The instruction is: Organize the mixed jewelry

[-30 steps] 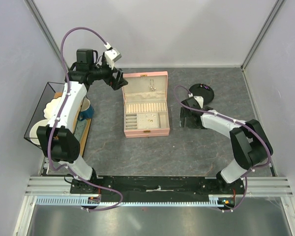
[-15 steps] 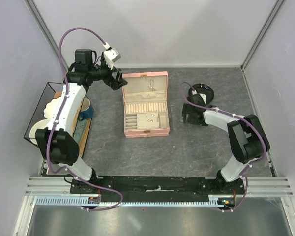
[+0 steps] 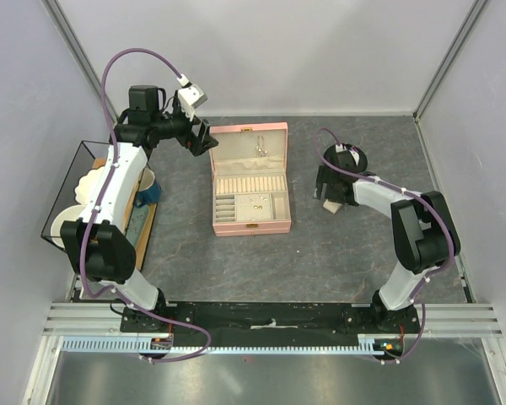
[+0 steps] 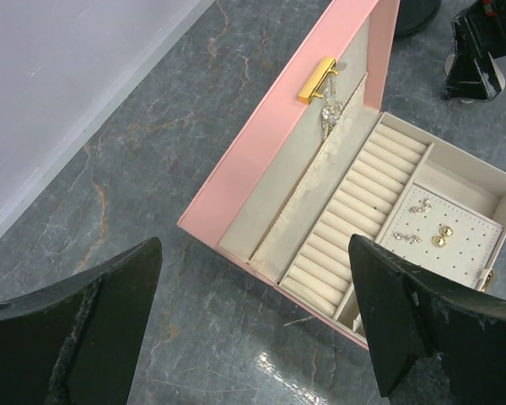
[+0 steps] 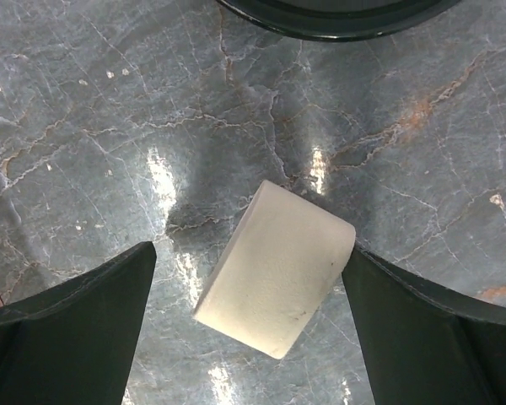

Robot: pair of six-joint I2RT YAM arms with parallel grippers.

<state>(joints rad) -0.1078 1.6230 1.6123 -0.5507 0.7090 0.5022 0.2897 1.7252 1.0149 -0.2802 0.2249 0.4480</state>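
The left gripper hangs spread wide beside the open pink jewelry box; small earrings lie on its perforated insert. Right of it, the right gripper gapes over a beige pad.

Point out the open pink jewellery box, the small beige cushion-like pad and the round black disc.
Open pink jewellery box [image 3: 251,228]: top view, on its front wall.
Small beige cushion-like pad [image 5: 274,270]: right wrist view, middle of its upper face.
Round black disc [image 5: 337,18]: right wrist view, on its rim.
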